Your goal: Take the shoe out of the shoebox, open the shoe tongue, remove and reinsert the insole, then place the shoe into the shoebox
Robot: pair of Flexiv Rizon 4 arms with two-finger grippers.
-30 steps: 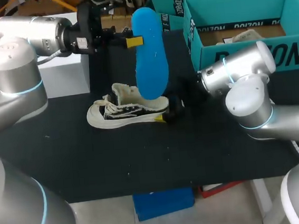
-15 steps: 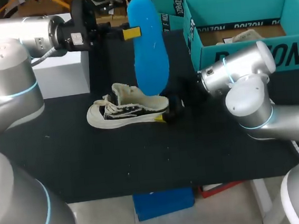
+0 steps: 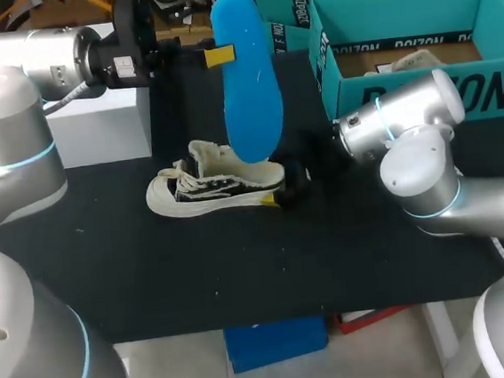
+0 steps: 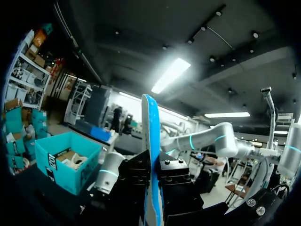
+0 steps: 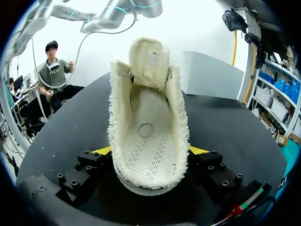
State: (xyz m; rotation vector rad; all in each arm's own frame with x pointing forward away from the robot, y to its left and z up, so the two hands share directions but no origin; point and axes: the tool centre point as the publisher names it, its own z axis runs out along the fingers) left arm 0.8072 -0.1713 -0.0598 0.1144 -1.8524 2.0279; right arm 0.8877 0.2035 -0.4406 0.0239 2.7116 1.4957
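Nearest, in the middle of the frame, the cream shoe (image 3: 212, 188) is lying on its sole on the black table (image 3: 197, 266), with the toe pointing to the left. The right claw (image 5: 149, 153) is clenching the heel from two sides. In the right wrist view the tongue is standing folded back and the inside of the shoe is bare.

Further back, in the upper middle, the left claw (image 3: 221, 56) is grasping the blue insole (image 3: 250, 77) by its edge. The insole is hanging upright above the heel, apart from the shoe. The teal shoebox (image 3: 396, 14) is waiting in the upper right corner.

I am judging that the removing is done and the reinserting is the step in hand. The next move is calling for lowering the insole with its tip into the opening while the right claw is steadying the shoe.

The shoebox wall is carrying large black print. A small label (image 5: 153, 59) is sitting inside the tongue, too small for reading.
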